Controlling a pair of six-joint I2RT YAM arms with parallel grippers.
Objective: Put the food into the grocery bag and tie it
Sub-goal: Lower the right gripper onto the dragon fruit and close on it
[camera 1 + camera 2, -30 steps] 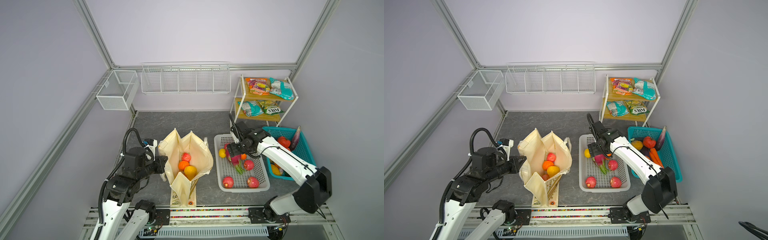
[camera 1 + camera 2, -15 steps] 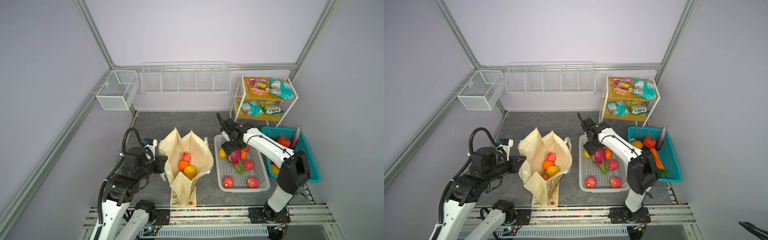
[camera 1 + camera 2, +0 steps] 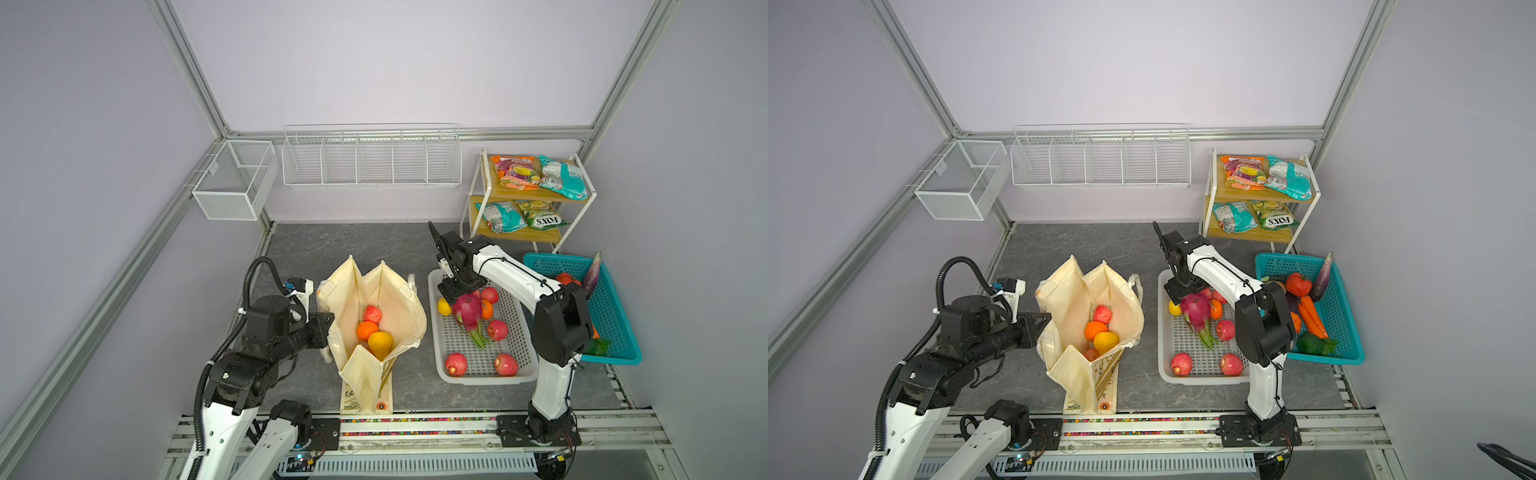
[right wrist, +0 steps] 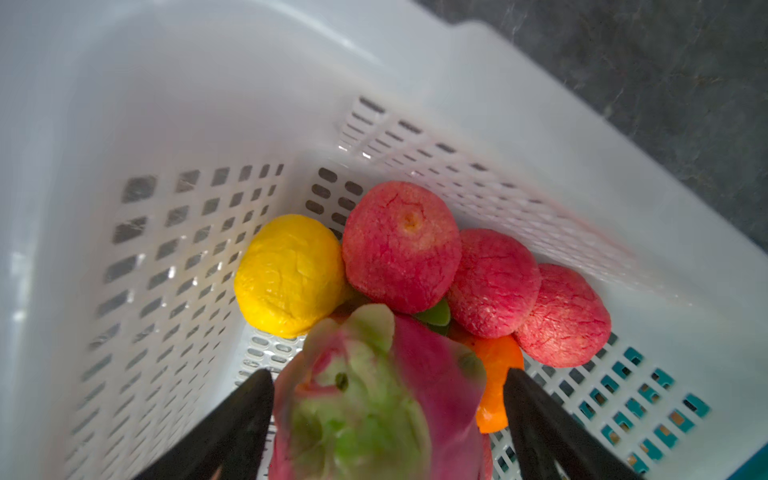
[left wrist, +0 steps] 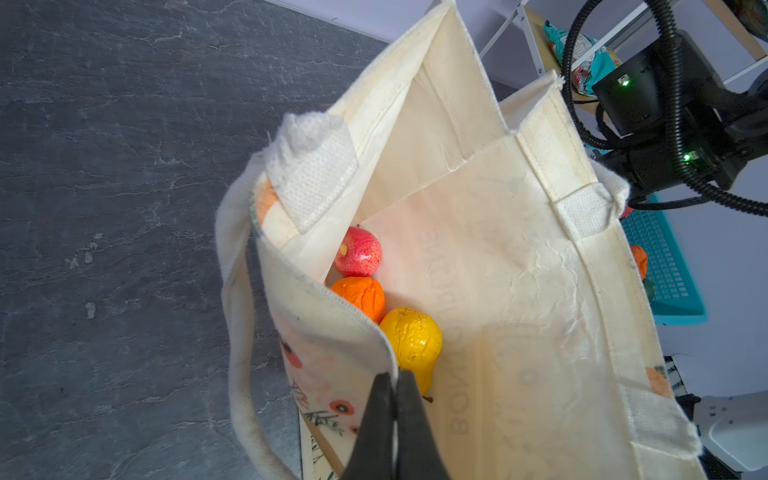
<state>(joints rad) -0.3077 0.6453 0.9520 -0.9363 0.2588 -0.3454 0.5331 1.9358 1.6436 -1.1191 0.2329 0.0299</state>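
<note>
The cream grocery bag (image 3: 382,291) (image 3: 1075,299) stands open left of centre. Inside it lie a red apple (image 5: 358,253), an orange (image 5: 361,293) and a yellow fruit (image 5: 413,340). My left gripper (image 5: 395,382) (image 3: 328,322) is shut on the bag's left rim and holds the mouth apart. Over the white basket (image 3: 482,379), my right gripper (image 4: 386,374) (image 3: 459,297) is open. Its fingers stand on either side of the pink dragon fruit (image 4: 374,395) (image 3: 467,311), with a gap on one side. A yellow fruit (image 4: 291,274), red apples (image 4: 401,245) and an orange (image 4: 494,374) lie beside it.
More red apples (image 3: 456,363) lie at the basket's near end. A teal basket (image 3: 615,316) at the right holds carrots, an eggplant and other produce. Snack packets (image 3: 523,174) lie on a two-tier shelf at the back right. Wire baskets (image 3: 370,162) hang on the back wall.
The right arm's elbow has swung left and its wrist has turned, while the open gripper stayed at the dragon fruit. The left arm and the bag have not moved.
</note>
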